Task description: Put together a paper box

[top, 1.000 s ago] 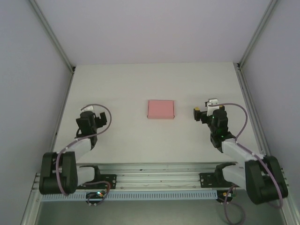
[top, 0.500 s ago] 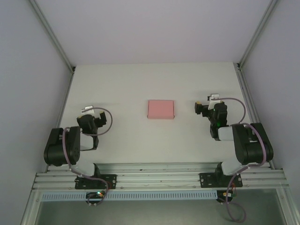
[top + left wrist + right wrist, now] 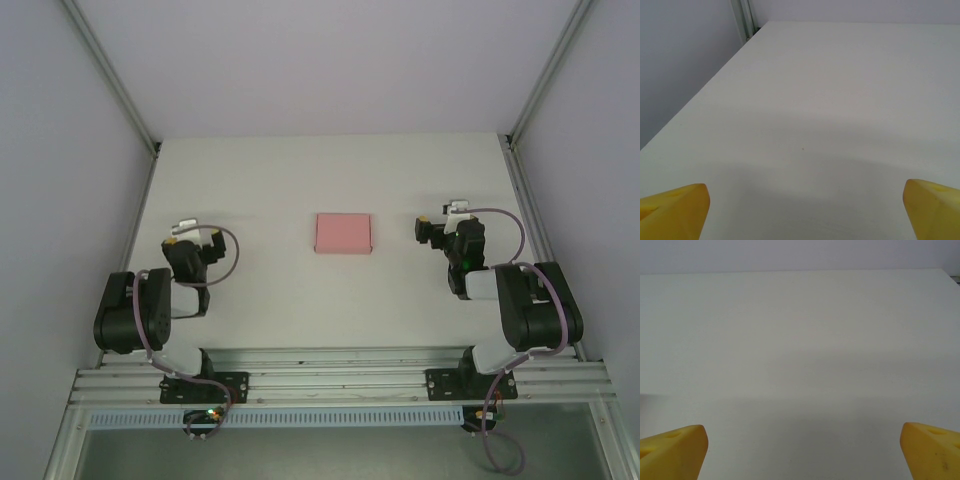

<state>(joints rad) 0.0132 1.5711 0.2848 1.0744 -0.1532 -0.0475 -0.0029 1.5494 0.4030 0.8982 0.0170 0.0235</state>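
Observation:
The paper box [image 3: 343, 233] is a small, shallow pale pink rectangle lying flat at the middle of the white table [image 3: 330, 170]. My left gripper [image 3: 186, 236] sits well to its left, folded back near its own base. It is open, and the left wrist view has its yellow fingertips [image 3: 675, 210] far apart with bare table between them. My right gripper [image 3: 441, 222] sits to the right of the box, a short gap away, also open. Its yellow fingertips [image 3: 932, 447] stand wide over bare table. Neither gripper touches the box.
Grey walls close the table on the left, right and back, with aluminium posts [image 3: 155, 148] at the far corners. A metal rail [image 3: 330, 375] carrying both arm bases runs along the near edge. The table's left edge and a corner post [image 3: 745, 22] are near the left gripper.
Both grippers have moved slightly away from their bases. The left gripper has shifted slightly toward the back wall. The pink box has not moved.

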